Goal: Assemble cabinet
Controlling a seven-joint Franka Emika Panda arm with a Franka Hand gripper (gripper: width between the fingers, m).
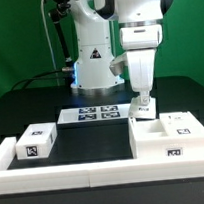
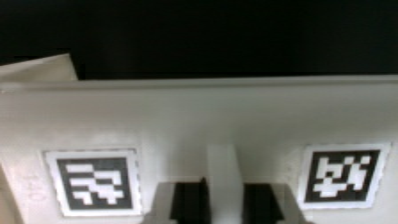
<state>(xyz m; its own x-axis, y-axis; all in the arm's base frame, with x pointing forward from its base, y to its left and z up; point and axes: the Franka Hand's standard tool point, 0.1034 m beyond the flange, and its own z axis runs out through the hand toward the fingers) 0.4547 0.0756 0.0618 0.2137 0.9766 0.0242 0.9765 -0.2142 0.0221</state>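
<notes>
Pincer [image 1: 143,110] low at far corner of cabinet body [image 1: 169,140], exterior view's right | small box part [image 1: 35,143] lies well apart on tabletop [image 1: 31,116], unjoined | wrist view: fingers [image 2: 185,203] straddle a tagged wall [image 2: 196,120], clamped or not I cannot tell | assembly looks barely begun, joining all left.

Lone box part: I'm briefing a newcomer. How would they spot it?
From the robot base at the back, come forward to the exterior view's left. The box part lies there alone, two tags showing, well apart from the cabinet body.
</notes>
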